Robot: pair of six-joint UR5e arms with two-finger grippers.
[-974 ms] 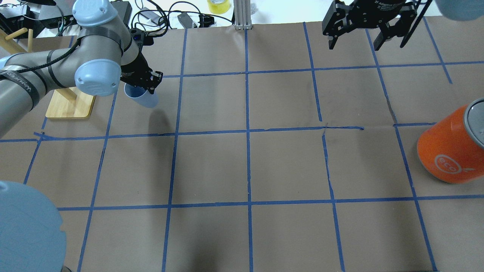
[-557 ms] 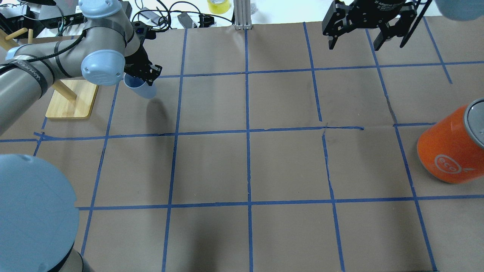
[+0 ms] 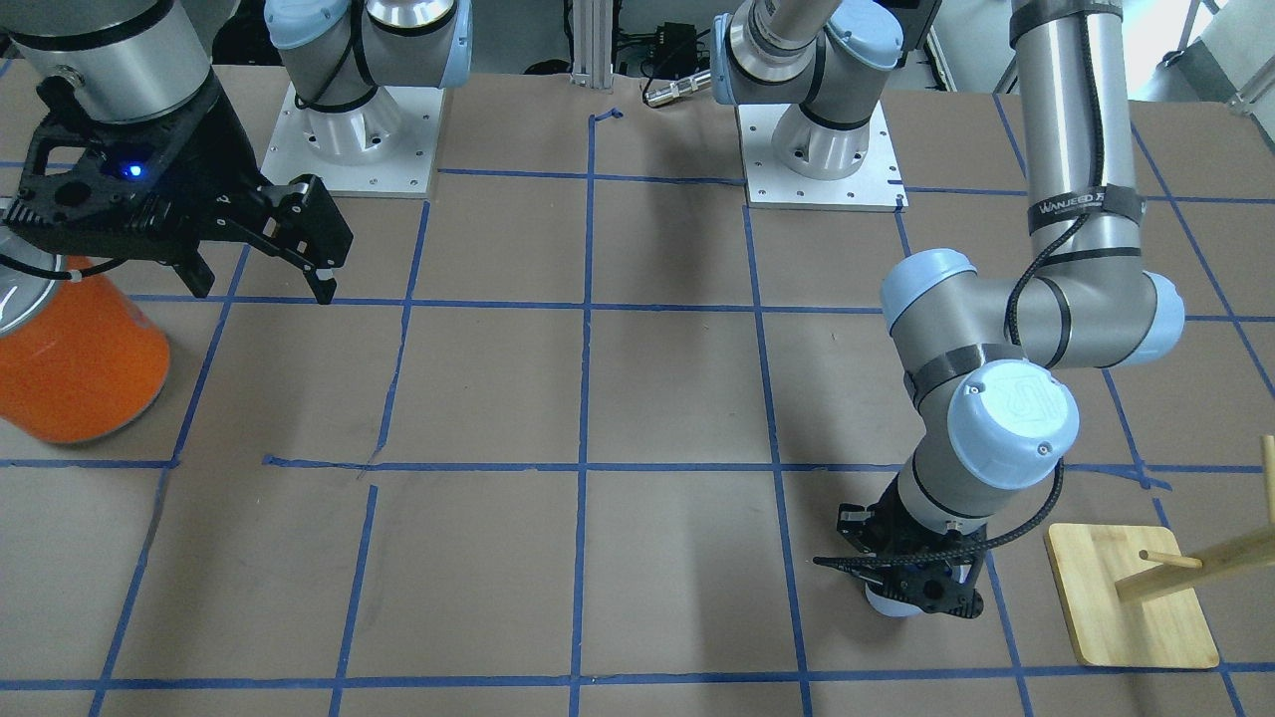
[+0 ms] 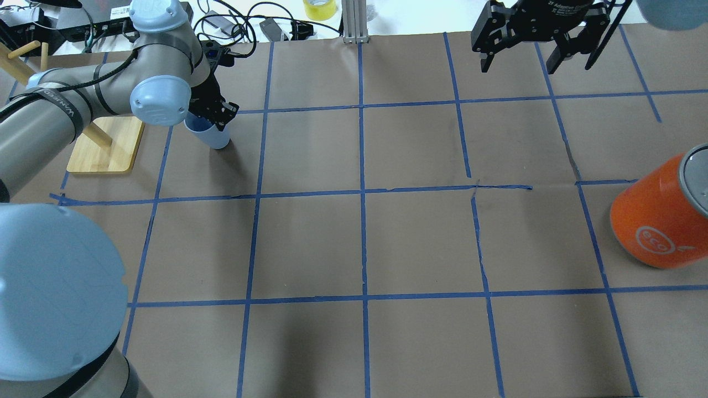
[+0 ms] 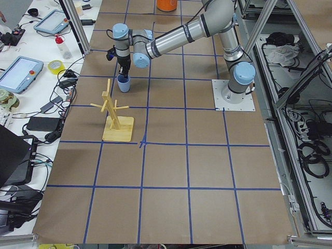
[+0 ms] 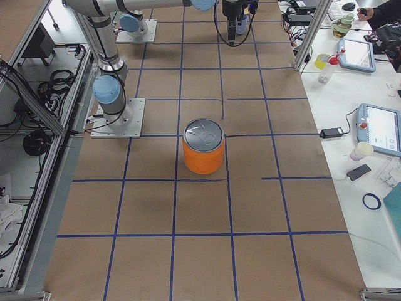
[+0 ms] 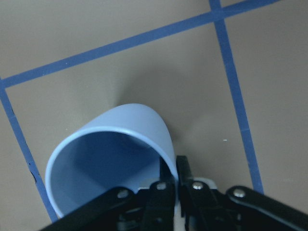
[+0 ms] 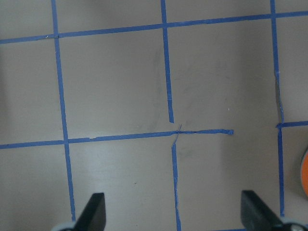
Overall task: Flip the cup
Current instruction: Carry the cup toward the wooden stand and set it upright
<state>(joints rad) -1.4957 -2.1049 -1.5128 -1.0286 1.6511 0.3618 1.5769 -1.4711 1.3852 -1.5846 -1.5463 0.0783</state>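
The pale blue cup (image 4: 212,136) is at the far left of the table, mouth up and slightly tilted, its base at or just above the paper. My left gripper (image 4: 214,118) is shut on the cup's rim, one finger inside and one outside, as the left wrist view (image 7: 177,174) shows around the cup (image 7: 120,144). The front view shows the cup (image 3: 885,601) mostly hidden under that gripper (image 3: 904,588). My right gripper (image 4: 520,66) hangs open and empty at the far right, its fingers (image 8: 94,211) wide apart.
A large orange can (image 4: 658,218) with a silver lid stands at the right edge. A wooden peg rack on a board (image 4: 105,149) stands just left of the cup. Cables and tape rolls lie beyond the far edge.
My left arm has lowered the cup towards the table and brought it more upright; its shadow has closed in under it. The right arm has not moved.
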